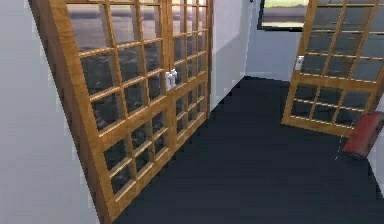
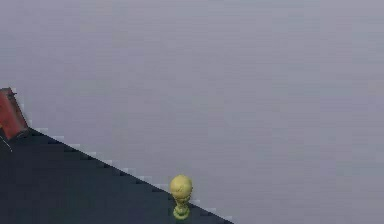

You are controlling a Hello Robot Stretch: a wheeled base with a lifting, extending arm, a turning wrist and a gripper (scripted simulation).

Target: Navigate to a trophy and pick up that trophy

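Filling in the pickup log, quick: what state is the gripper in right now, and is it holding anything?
Gripper: cannot be told.
The gold trophy stands on the dark floor by the grey wall.

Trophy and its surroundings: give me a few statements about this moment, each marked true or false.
1. The trophy is golden and stands upright. True.
2. The trophy stands on a table. False: it stands on the dark floor, close to the grey wall.
3. The doors in the forward view have wooden frames and glass panes. True.
4. The doors are painted white. False: they are brown wood.
5. A red thing sits at the arm side view's left edge. True.
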